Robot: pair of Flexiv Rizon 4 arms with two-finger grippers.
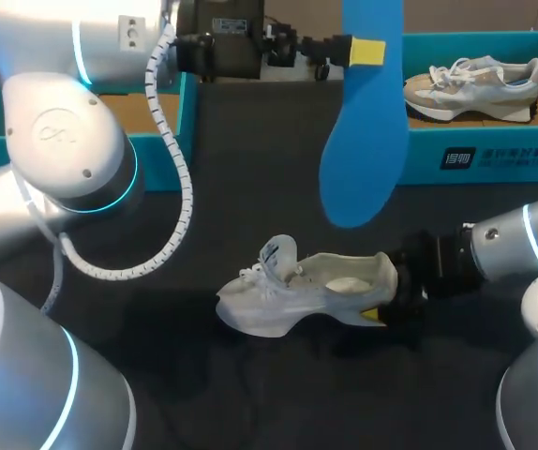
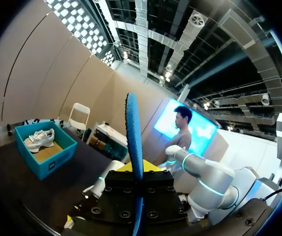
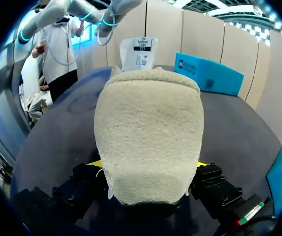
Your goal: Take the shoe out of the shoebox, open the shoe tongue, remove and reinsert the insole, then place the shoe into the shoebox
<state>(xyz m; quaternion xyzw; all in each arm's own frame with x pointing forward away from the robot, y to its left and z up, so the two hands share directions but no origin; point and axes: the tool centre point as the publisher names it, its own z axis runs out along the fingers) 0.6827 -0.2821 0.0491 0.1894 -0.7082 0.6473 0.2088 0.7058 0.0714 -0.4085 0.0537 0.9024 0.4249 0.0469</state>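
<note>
- The left claw [image 1: 366, 52] is at the top middle of the head view. It is pinched tight on the blue insole [image 1: 366, 150].
- The blue insole hangs down from the claw, up in the air over the table [image 1: 250, 187]. Its round end is the lowest part.
- In the left wrist view the insole stands thin, edge-on, between the claw's fingers.
- The white shoe [image 1: 292, 291] lies on the table, low in the middle of the head view, under the insole. Its toe points to the left.
- The right claw [image 1: 386, 314] comes in from the right and squeezes the heel of the white shoe from two sides.
- The shoebox [image 1: 494, 155] sits in the upper right, with a second shoe [image 1: 475, 82] inside it.
- Another blue box [image 1: 171, 141] sits in the upper left.
</note>
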